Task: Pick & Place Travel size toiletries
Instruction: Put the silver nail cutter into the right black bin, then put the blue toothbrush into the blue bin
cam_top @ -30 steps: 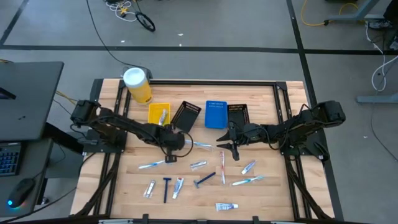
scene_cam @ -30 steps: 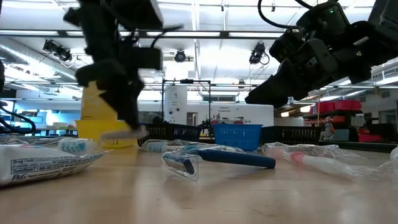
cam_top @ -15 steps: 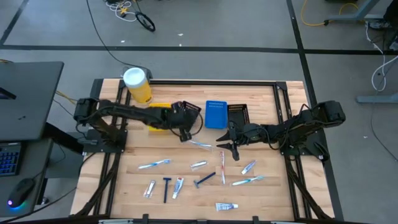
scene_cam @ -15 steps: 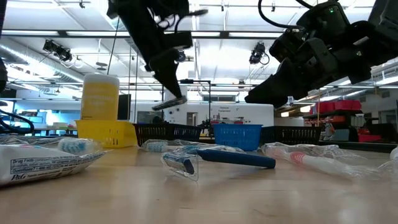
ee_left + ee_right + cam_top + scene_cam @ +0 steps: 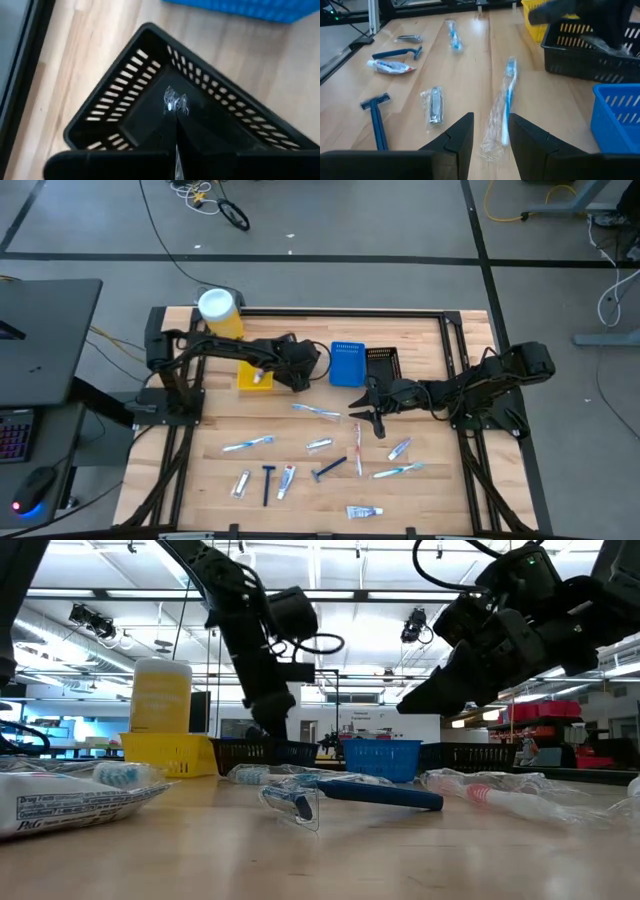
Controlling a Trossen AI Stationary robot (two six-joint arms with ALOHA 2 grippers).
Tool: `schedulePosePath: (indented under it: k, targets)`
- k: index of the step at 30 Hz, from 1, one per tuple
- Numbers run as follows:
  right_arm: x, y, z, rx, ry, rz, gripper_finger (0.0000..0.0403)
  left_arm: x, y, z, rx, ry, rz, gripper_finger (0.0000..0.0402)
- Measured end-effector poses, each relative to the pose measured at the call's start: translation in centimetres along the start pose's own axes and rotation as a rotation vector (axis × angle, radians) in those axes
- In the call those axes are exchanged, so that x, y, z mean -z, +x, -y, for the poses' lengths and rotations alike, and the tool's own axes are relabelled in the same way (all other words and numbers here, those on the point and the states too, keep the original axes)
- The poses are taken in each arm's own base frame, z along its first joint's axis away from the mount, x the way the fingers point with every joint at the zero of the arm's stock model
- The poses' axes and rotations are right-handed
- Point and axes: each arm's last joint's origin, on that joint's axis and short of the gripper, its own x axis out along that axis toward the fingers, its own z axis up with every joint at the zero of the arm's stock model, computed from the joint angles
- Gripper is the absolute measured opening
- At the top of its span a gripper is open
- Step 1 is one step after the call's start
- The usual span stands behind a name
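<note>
My left gripper (image 5: 297, 375) reaches over the tilted black bin (image 5: 300, 363) at the far middle of the table and is shut on a small clear-wrapped silvery item (image 5: 175, 106). My right gripper (image 5: 365, 408) hovers open right of centre, above a clear-wrapped blue toothbrush (image 5: 506, 105). Several toiletries lie flat on the near half of the table: toothbrushes (image 5: 246, 444), dark blue razors (image 5: 268, 480), small tubes (image 5: 363, 511) and a red-white brush (image 5: 357, 450). My left gripper pinches the small wrapped item between its two fingers (image 5: 192, 142), coming from above and pointing down into the black bin. The crinkled wrapper end (image 5: 175, 106) sticks out past the fingertips. Whether the item touches the bin floor, I cannot tell.
A yellow bin (image 5: 255, 370), a blue bin (image 5: 347, 363) and a second black bin (image 5: 382, 363) stand in a row along the far side. A large yellow canister with a white lid (image 5: 220, 315) stands at the far left corner.
My left gripper rose from the table's middle with the wrapped item, swung toward the far edge, and came down over the black bin, staying shut on it. The right arm kept still.
</note>
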Motion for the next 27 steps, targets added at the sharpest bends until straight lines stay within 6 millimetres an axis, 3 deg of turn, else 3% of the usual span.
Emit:
schedulePosePath:
  k: [5,16,22,27]
  targets:
    - [-0.1,0.0,0.0,0.009,-0.012,0.007,0.0131,0.0,0.5,0.3,0.001,-0.008,-0.003,0.0018]
    - [0.0,0.0,0.2,0.054,-0.01,0.006,0.0131,-0.4,-0.1,0.5,-0.022,-0.055,0.012,0.0097]
    - [0.1,0.0,0.0,0.003,-0.003,-0.007,0.0131,-1.8,-4.2,0.7,-0.031,-0.056,0.049,0.0103]
    - [0.2,0.0,0.0,-0.007,0.041,-0.027,0.0131,-1.7,-9.0,0.7,-0.033,-0.088,0.121,0.0094]
